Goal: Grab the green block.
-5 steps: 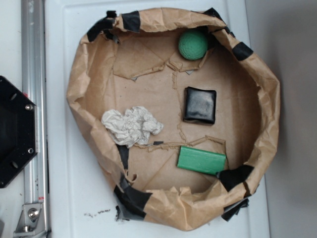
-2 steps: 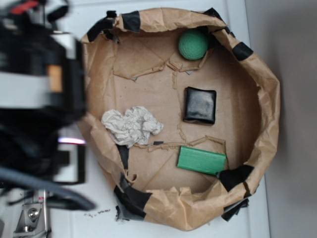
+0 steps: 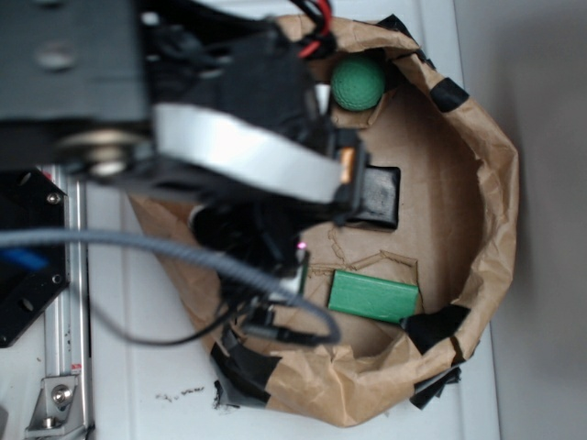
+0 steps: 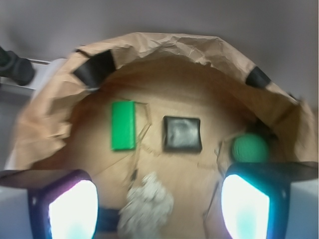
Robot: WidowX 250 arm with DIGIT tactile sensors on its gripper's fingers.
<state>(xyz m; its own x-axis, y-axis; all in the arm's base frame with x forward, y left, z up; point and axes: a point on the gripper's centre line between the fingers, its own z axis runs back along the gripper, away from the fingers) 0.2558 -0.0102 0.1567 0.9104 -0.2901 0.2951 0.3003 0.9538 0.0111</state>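
While the green block [image 3: 372,296] lies flat and untouched by the paper basin's [image 3: 500,211] taped near rim, beside the black pad [image 4: 182,133] and apart from the ball [image 3: 358,82], the gripper [image 4: 158,209] hangs above, fingers spread, apparently for approach.

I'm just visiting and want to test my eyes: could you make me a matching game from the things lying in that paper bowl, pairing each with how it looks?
Things:
1. block
2. ball
3. pad
4. wad

Looks:
A. black and square
B. green and round
C. pale and crumpled
D. green, flat and rectangular

Pairs: 1-D, 2-B, 3-A, 4-C
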